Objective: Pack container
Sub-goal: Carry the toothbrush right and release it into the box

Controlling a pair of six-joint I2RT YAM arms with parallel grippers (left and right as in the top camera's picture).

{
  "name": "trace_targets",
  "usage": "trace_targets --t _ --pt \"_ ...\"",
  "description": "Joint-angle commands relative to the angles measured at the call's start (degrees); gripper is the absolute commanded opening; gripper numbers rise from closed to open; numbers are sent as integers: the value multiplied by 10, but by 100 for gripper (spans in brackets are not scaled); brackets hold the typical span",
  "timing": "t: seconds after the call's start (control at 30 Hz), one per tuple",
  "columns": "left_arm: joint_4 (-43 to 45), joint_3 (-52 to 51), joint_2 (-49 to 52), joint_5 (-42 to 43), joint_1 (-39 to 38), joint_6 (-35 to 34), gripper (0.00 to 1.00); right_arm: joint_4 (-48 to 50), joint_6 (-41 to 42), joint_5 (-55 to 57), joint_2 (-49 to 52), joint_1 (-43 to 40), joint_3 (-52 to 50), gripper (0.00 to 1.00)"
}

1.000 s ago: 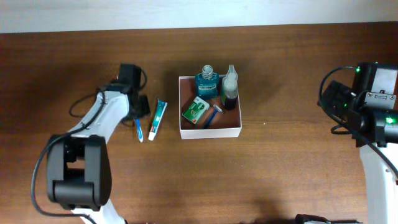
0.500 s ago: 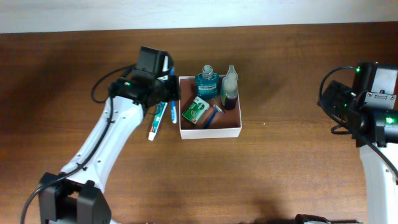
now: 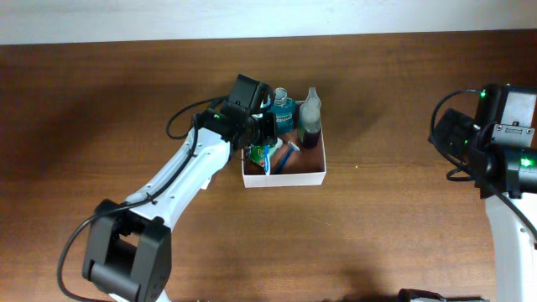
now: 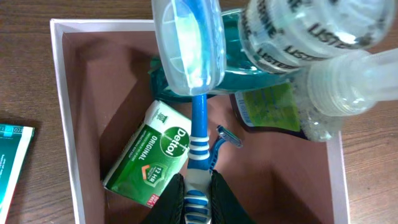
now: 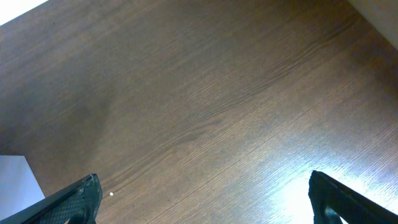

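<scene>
The container (image 3: 285,179), a shallow square box with white walls (image 4: 62,124) and a brownish-pink inside, sits mid-table. My left gripper (image 3: 263,143) (image 4: 199,206) hangs over its left half, shut on the handle of a blue and white toothbrush (image 4: 199,134) (image 3: 267,159). The brush's clear-capped head points toward the teal mouthwash bottle (image 3: 279,107) (image 4: 292,31). A green soap box (image 4: 149,155), a blue razor (image 3: 289,155) (image 4: 227,140) and a dark bottle (image 3: 310,117) lie inside. My right gripper (image 5: 205,205) is open over bare wood, far right.
A teal and white toothpaste tube (image 4: 12,162) lies on the table just left of the container, under my left arm in the overhead view. The right arm (image 3: 495,143) stands at the table's right edge. The tabletop is dark brown wood (image 3: 377,226).
My left arm has swung right, carrying the toothbrush from the table beside the toothpaste to above the container. The right arm has not moved.
</scene>
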Motion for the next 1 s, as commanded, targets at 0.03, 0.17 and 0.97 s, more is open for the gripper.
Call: trace_targets --t 0.03,0.17,0.97 --pt "2 0 5 5 -2 -6 11 2 0 3 0 -4 5 99" --pt "3 0 5 -13 -2 -6 11 2 0 3 0 -4 5 98" --pt "-49 4 -81 -81 26 44 50 2 0 3 0 -4 5 99"
